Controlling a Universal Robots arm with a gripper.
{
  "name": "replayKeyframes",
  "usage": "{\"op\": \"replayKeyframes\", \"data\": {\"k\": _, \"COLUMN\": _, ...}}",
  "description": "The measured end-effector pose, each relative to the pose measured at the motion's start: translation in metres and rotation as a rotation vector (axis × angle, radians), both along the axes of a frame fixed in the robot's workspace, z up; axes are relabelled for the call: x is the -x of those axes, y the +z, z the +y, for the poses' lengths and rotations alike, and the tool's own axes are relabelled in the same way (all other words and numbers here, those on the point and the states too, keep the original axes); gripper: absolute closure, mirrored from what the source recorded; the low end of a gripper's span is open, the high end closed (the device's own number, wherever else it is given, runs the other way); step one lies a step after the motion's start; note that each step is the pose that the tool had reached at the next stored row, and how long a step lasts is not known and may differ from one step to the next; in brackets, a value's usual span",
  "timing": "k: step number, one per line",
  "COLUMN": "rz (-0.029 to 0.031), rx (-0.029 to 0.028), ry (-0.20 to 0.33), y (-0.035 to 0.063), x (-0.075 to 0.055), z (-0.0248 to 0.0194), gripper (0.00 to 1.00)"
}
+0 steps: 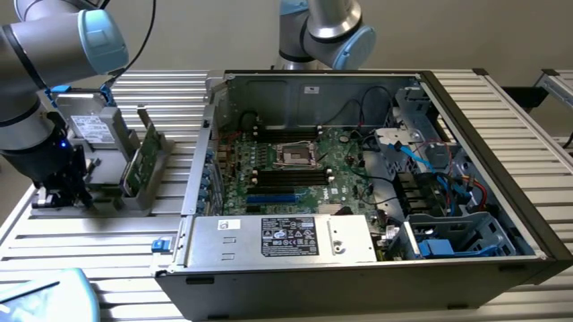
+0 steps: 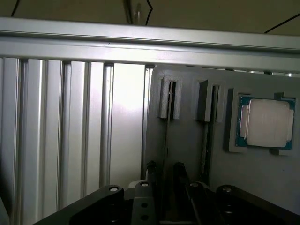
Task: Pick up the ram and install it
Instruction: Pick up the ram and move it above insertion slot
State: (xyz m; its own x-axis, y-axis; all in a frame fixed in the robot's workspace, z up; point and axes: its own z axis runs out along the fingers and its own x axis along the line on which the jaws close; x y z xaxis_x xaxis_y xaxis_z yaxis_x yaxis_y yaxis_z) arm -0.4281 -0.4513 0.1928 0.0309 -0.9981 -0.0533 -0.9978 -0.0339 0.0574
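Ram (image 2: 167,131) on edge in grey holder (image 2: 187,140) slot on counter (image 1: 90,235), at 9 o'clock from open computer case (image 1: 268,87). Jaws spread, straddling stick, not pinching. Risks: tilt and binding in slot from off-centre squeeze; slip from shallow pinch on thin edge.

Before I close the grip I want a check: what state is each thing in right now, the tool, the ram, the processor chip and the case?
tool: open, a finger on each side of the ram.
ram: on edge in a slot of the gray holder, not lifted.
processor chip: flat in the holder's recess.
computer case: side open, motherboard exposed.
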Motion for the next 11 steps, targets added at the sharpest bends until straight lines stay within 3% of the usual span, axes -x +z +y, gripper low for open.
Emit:
{"op": "replayKeyframes", "data": {"k": 2, "rz": 0.0002, "rx": -0.0001, "ry": 0.0, "y": 0.0, "x": 0.0, "z": 0.0, "gripper": 0.84}}
{"op": "replayKeyframes", "data": {"k": 11, "rz": 0.0007, "rx": 0.0, "ry": 0.0, "y": 0.0, "x": 0.0, "z": 0.0, "gripper": 0.86}}
